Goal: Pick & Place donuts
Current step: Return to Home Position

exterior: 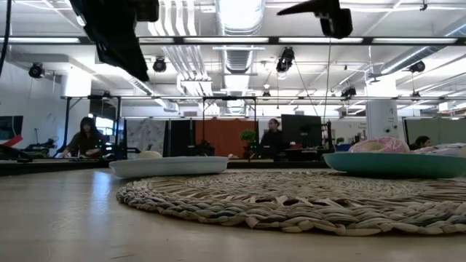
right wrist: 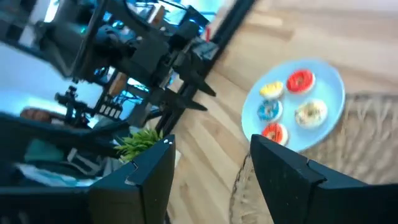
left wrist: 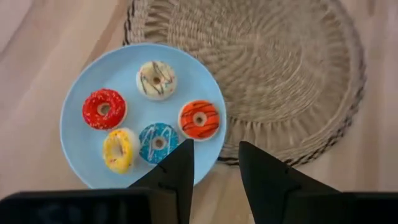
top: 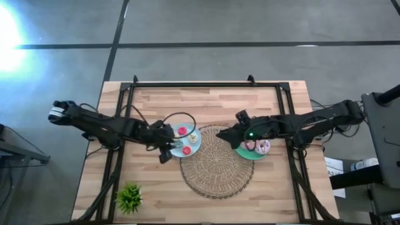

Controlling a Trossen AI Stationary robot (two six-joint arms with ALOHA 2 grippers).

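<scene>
Five tiny donuts lie flat on a light-blue plate [left wrist: 81, 87]: white [left wrist: 156, 79], red [left wrist: 104, 109], yellow [left wrist: 120, 149], blue [left wrist: 158, 142] and orange [left wrist: 199, 119]. My left gripper [left wrist: 216, 155] hangs open above that plate's edge, next to the woven mat, touching nothing. Larger donuts, a pink one [top: 263, 147] and a pale one [top: 250, 145], rest on a green plate [top: 245, 154]; a dark brown one does not show. My right gripper [top: 220, 134] is open, raised over the mat's right part beside the green plate. It faces the blue plate [right wrist: 329, 93].
A round woven mat [top: 217, 162] lies in the table's middle, between the blue plate [top: 195, 149] and the green plate. A small spiky green plant [top: 129, 197] stands near the near-left corner. Black frame rails run along the table's edges. People sit in the room beyond.
</scene>
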